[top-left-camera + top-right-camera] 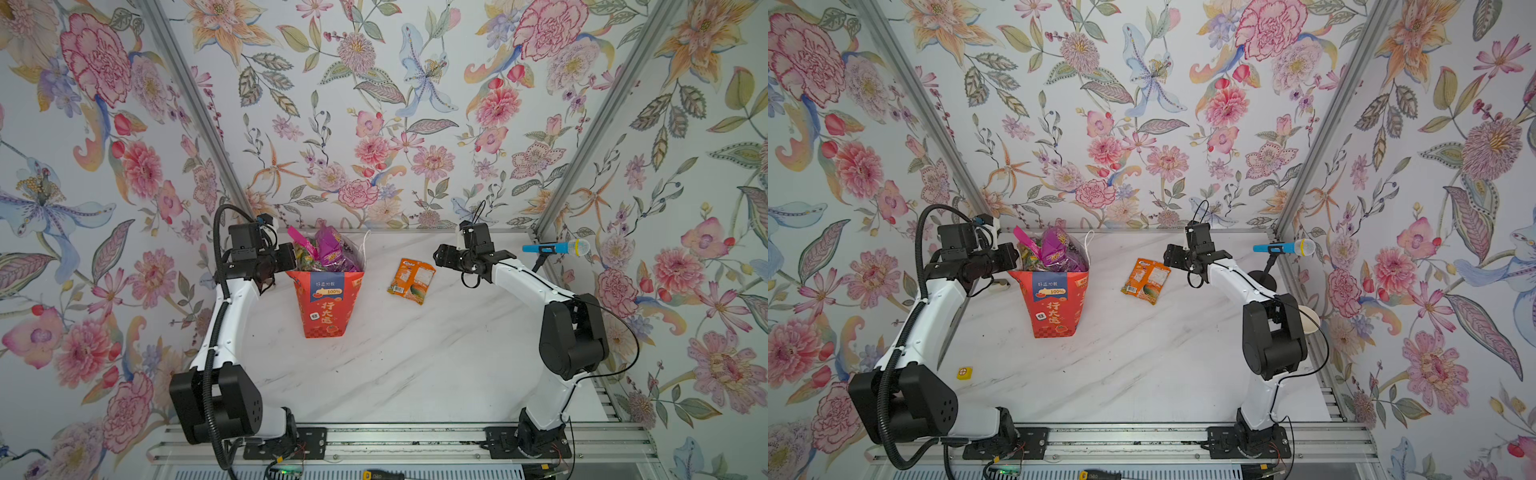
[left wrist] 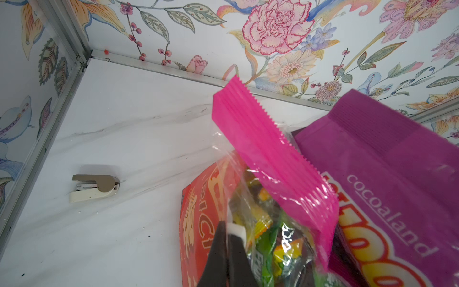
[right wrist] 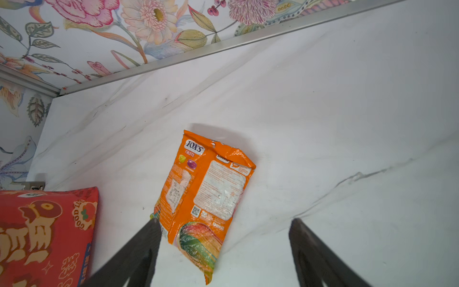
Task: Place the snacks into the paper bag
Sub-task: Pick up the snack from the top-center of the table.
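Observation:
The red paper bag stands upright on the marble table, left of centre. Several snacks stick out of its top: a purple packet and a clear packet of green and yellow candy with a magenta top seal. My left gripper is shut on the bag's left rim, a white edge pinched between its fingers. A small orange packet lies flat on the table to the right of the bag. My right gripper hovers open just right of that packet, holding nothing.
A blue microphone on a stand sits at the back right edge. A beige stapler lies on the table left of the bag. A pale paper cup shows behind the right arm. A small yellow tag lies near the left arm.

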`<state>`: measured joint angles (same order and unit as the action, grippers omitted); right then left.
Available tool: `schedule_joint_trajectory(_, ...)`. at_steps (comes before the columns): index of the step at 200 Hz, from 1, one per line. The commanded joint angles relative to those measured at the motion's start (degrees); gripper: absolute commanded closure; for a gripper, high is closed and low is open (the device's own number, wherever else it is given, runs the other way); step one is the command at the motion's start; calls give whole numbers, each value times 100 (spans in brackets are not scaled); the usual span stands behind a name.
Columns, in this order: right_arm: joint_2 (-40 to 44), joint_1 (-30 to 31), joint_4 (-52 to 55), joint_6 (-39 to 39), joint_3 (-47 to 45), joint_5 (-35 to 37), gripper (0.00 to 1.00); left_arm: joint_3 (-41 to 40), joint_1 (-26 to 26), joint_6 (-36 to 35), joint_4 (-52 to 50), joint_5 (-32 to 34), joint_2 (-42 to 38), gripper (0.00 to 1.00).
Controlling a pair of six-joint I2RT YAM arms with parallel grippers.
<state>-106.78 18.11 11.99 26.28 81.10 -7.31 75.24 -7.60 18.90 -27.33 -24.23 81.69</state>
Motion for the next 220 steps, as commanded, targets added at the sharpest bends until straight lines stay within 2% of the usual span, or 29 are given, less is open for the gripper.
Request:
schedule_joint_trajectory(1, -222, -73, -628, 637, -220, -264, 18, -10, -4, -35, 288, -170, -171, 100)
schedule_joint_trajectory(64, -991, 62, -1047, 1148, -398, -406, 19, 6, -19, -35, 288, -179, -153, 100)
schedule_joint_trajectory(116, -1395, 287, -1020, 1221, -102, -420, 22, 15, -24, -35, 291, -187, -135, 100)
schedule_joint_trajectory(162, -1804, 326, -1100, 1441, 44, -441, 33, 20, -35, -44, 267, -181, -153, 100)
schedule_joint_trajectory(183, -1896, 316, -1106, 1450, 101, -415, 42, 43, -40, -44, 261, -174, -162, 100)
schedule_joint_trajectory(197, -1883, 292, -1115, 1433, 127, -372, 54, 50, -41, -44, 255, -170, -162, 100)
schedule_joint_trajectory(211, -1839, 258, -1157, 1402, 138, -364, 69, 64, -57, -37, 260, -170, -162, 100)
schedule_joint_trajectory(218, -1787, 232, -1200, 1384, 135, -376, 81, 61, -48, -35, 257, -170, -162, 100)
schedule_joint_trajectory(220, -1759, 227, -1223, 1374, 134, -382, 88, 65, -51, -35, 262, -170, -162, 100)
